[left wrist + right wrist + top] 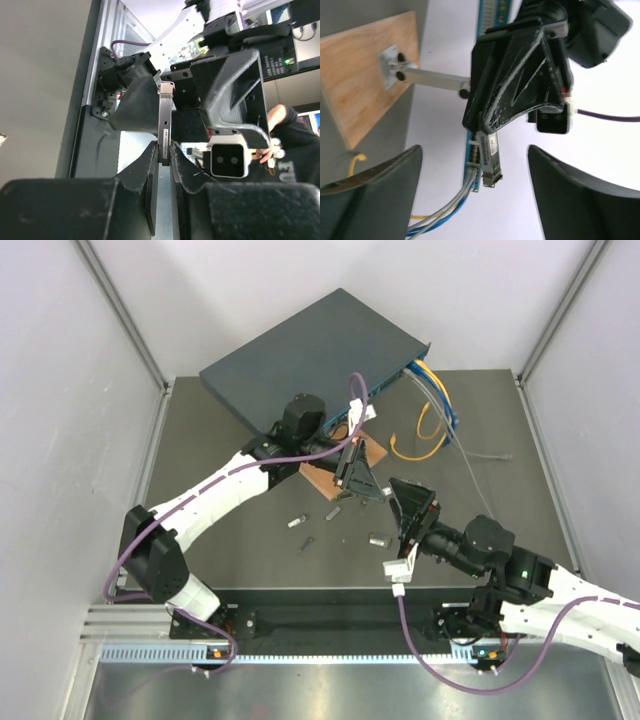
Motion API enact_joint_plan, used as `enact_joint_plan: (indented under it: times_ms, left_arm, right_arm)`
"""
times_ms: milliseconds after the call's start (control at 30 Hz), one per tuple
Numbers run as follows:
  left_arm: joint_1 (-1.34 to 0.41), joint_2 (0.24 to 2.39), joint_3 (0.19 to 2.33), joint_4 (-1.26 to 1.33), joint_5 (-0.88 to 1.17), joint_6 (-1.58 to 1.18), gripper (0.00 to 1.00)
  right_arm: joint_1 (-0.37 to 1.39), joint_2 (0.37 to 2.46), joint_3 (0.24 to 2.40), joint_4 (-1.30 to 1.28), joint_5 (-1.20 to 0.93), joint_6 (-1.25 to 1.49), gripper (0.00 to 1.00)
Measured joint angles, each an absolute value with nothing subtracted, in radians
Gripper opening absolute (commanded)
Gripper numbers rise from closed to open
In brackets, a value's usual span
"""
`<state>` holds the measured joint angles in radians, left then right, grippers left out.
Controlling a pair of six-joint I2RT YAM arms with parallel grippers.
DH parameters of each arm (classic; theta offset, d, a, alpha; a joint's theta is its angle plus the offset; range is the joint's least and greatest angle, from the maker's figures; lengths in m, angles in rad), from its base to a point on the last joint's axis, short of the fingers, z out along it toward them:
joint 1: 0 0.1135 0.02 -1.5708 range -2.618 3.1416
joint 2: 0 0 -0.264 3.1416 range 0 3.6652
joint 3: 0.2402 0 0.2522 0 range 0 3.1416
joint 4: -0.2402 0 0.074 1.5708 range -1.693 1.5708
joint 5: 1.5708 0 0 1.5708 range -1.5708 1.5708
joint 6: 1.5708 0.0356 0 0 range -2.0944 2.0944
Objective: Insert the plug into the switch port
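The left pincer (164,152) pinches the plug (165,117) by one end only, above the tabletop (200,470) near the switch (310,350), while the right pincer (405,498) stands spread beside it, so the plug may tilt in that thin grip and jam on entry

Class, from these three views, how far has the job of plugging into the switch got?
Done: the plug is picked up, clamped in the left gripper. In hand: it hangs short of the switch, with the right gripper open and empty facing it. Left: line the plug up with a socket and push it in.
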<state>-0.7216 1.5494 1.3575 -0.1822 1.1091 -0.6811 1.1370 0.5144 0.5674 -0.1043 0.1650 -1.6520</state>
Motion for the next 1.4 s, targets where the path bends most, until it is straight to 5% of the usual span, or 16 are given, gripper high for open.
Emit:
enact_joint_plan:
  times_ms: [200,600,1400]
  left_arm:
    - [-0.722,1.541,1.358,-0.332,1.087,-0.509,0.00]
    - [-0.724,1.540,1.383,-0.611,1.090,-0.228,0.00]
    - [-0.766,1.540,1.320,-0.648,1.164,-0.213,0.00]
  right_arm:
    - [1.137,0.556,0.721,-0.390,0.204,-1.433,0.95]
    - [1.127,0.635,0.937,-0.706,0.025,-0.910,0.69]
    - [1.127,0.779,0.928,-0.683,-0.097,-0.813,0.38]
